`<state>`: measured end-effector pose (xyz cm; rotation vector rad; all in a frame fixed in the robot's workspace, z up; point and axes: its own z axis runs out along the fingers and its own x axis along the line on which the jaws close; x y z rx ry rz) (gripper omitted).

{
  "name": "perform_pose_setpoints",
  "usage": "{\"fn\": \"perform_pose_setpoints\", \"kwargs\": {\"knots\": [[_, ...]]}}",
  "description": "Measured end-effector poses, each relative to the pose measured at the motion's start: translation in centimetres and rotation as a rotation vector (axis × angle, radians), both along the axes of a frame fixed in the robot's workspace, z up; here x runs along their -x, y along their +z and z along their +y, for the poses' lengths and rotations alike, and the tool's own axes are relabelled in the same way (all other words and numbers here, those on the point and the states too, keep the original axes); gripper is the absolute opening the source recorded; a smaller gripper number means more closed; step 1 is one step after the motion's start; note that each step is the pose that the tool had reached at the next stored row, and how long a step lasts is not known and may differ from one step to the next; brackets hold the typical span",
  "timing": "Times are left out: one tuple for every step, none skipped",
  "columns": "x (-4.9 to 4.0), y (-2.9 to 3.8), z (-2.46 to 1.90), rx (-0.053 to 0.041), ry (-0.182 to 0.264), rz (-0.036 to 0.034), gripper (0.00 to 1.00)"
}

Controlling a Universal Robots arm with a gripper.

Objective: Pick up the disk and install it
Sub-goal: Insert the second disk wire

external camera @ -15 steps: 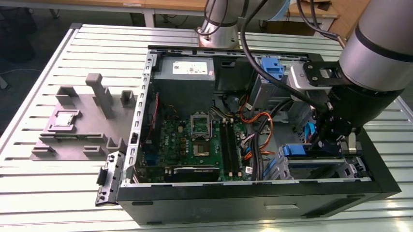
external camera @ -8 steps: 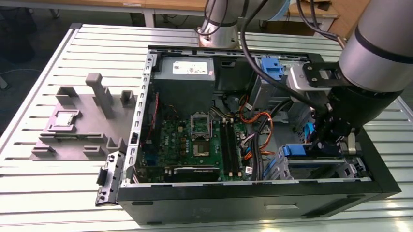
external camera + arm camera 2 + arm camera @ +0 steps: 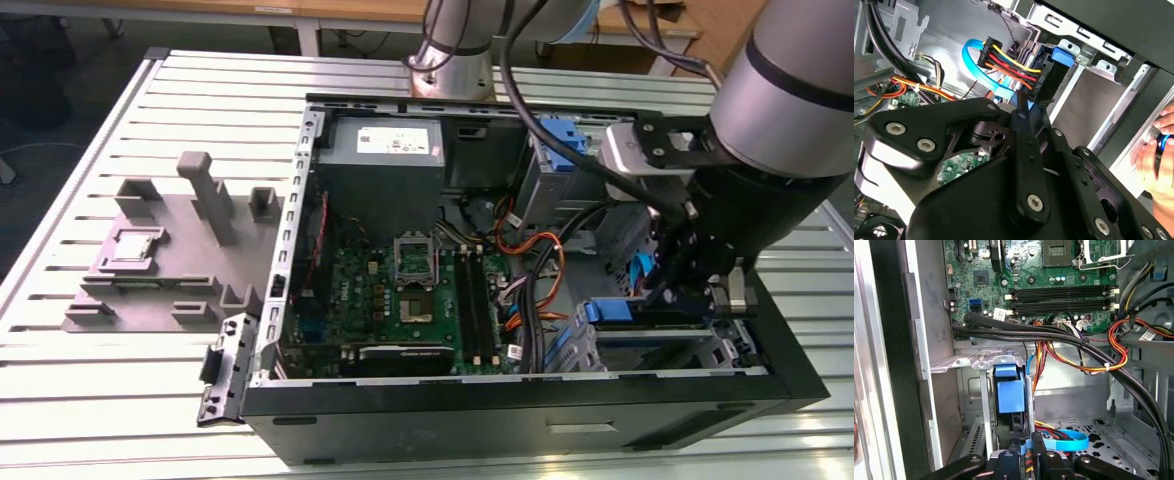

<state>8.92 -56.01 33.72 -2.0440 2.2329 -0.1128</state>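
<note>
Blue-railed disk [image 3: 1007, 392] stands on edge in its bay, with the part-open fingers [image 3: 1024, 442] at its cable end.

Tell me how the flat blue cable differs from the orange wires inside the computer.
The blue cable is one wide flat band; the orange wires are several thin round strands. The blue cable lies curled on the bare metal panel; the orange wires loop beside the green board. Both sit inside the open computer case.
</note>
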Motion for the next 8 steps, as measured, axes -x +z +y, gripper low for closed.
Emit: {"fn": "perform_pose_setpoints", "kwargs": {"knots": [[0.00, 0.12, 0.00, 0.0001, 0.000, 0.0005, 0.24], [0.00, 0.23, 0.00, 0.0001, 0.000, 0.0011, 0.24], [-0.01, 0.29, 0.00, 0.0000, 0.000, 0.0019, 0.24], [-0.05, 0.33, 0.00, -0.0001, -0.001, 0.0030, 0.24], [-0.09, 0.38, 0.00, -0.0001, -0.001, 0.0050, 0.24], [-0.14, 0.43, 0.00, 0.0000, -0.002, 0.0073, 0.24], [-0.19, 0.47, 0.00, 0.0001, -0.003, 0.0101, 0.22], [-0.24, 0.50, 0.00, 0.0001, -0.003, 0.0123, 0.16]]}}
